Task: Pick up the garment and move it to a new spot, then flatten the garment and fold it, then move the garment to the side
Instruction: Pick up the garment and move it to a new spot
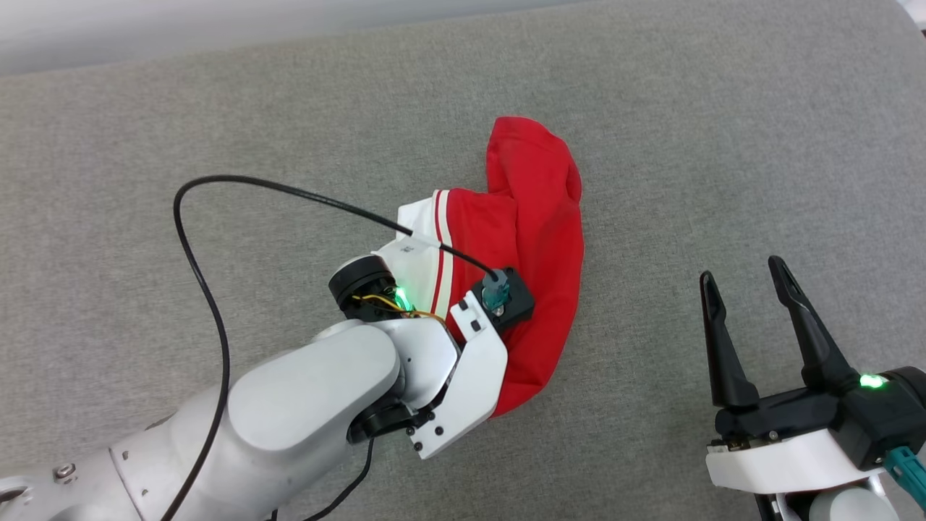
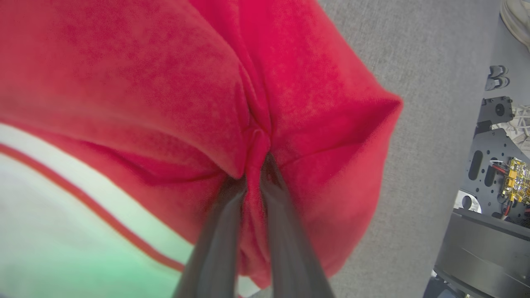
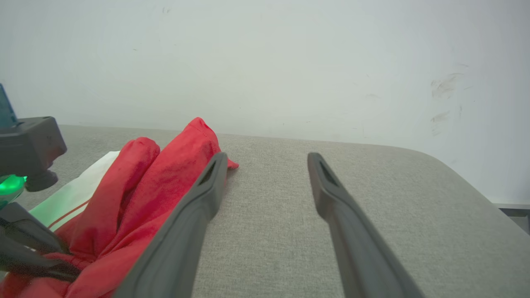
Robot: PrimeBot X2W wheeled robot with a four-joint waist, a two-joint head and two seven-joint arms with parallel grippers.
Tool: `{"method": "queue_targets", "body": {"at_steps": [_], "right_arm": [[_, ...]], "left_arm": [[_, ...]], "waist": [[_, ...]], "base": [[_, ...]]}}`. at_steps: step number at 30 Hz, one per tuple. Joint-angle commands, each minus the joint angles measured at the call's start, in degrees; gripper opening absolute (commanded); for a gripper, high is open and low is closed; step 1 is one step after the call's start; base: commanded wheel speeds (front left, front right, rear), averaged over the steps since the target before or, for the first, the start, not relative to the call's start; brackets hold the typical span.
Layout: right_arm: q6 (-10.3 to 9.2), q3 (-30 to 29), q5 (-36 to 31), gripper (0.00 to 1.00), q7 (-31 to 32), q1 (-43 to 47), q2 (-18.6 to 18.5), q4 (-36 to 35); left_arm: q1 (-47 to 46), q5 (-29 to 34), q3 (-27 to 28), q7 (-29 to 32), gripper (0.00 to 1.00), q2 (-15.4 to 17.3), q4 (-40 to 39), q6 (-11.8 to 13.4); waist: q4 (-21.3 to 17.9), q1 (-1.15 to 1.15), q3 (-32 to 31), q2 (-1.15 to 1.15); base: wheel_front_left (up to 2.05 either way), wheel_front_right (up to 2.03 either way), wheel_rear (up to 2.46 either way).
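Two dark fingers (image 2: pixel 215 248) of the left gripper (image 2: pixel 256 170) stand nearly together, pinching a ridge of red cloth between them. That cloth belongs to the garment (image 1: pixel 539 210), and creases run out from the pinch. Just beside the gathered red part lies its white sleeve (image 1: pixel 419 231) with red striped trim. The garment sits bunched on the grey padded surface (image 1: pixel 217 108), near the middle in the head view and partly under the left wrist. Whether the pinched part is raised off the surface I cannot tell. A black cable (image 1: pixel 184 239) loops from that wrist out over the padding. To the garment's right, near but apart, the right gripper (image 1: pixel 741 270) has its jaws spread wide and holds nothing. Behind the surface's far edge rises a pale wall (image 3: pixel 265 62) — lightly scuffed at one side
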Motion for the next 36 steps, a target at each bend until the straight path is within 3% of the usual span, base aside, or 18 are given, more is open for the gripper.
{"method": "queue_targets", "body": {"at_steps": [1,2,3,8,10,15,21,29,32,36], "right_arm": [[-0.04,-0.1,0.0,1.0,-0.1,0.0,0.1,0.2],[-0.04,-0.1,0.0,1.0,-0.1,0.4,0.1,0.4],[-0.04,-0.2,0.1,1.0,-0.1,0.7,0.1,0.7],[-0.04,-0.6,-0.1,1.0,-0.1,2.4,0.1,1.5],[-0.04,-1.0,-0.2,1.0,-0.1,3.1,0.1,1.6],[-0.04,-1.7,-0.6,1.0,-0.1,5.0,0.1,2.2],[-0.04,-2.9,-0.6,1.0,-0.1,6.2,0.1,2.5],[-0.04,-4.4,-0.5,1.0,-0.1,7.2,0.1,2.7],[-0.04,-4.8,-0.3,1.0,-0.1,7.7,0.1,2.9],[-0.04,-5.2,-0.2,1.0,-0.1,8.1,0.1,3.0]], "left_arm": [[2.2,0.5,-1.3,-0.4,0.0,0.3,1.0,-0.1],[1.6,1.2,-1.1,-2.5,0.18,0.3,1.3,-0.1],[0.7,1.7,-1.0,-5.2,1.0,0.1,1.6,0.0],[-1.1,3.7,1.8,-19.1,1.0,-1.2,2.7,0.2],[-1.0,5.6,3.4,-24.8,1.0,-1.5,2.6,1.7],[0.9,10.4,7.4,-37.8,1.0,-1.9,2.0,8.8],[5.8,13.3,12.6,-50.3,1.0,-0.3,1.3,19.3],[17.3,14.9,22.6,-54.5,1.0,1.4,-2.0,32.1],[23.0,17.0,27.2,-54.5,1.0,1.5,-4.9,34.9],[28.6,19.2,31.7,-54.5,1.0,1.0,-7.0,36.3]], "waist": [[0.4,0.0,-0.6,0.0],[0.6,0.0,-1.1,0.0],[0.8,0.0,-1.7,0.0],[2.1,0.0,-5.5,0.0],[2.8,0.0,-7.0,0.0],[4.9,0.0,-9.8,0.0],[6.9,0.0,-11.5,0.0],[8.7,0.0,-13.0,0.0],[9.0,0.0,-13.6,0.0],[9.3,0.0,-14.4,0.0]], "base": [[0.0,0.0,0.0],[0.0,0.0,0.0],[0.0,0.0,0.0],[0.0,0.0,0.0],[0.0,0.0,0.0],[0.0,0.0,0.0],[0.0,0.0,0.0],[0.0,0.0,0.0],[0.0,0.0,0.0],[0.0,0.0,0.0]]}}
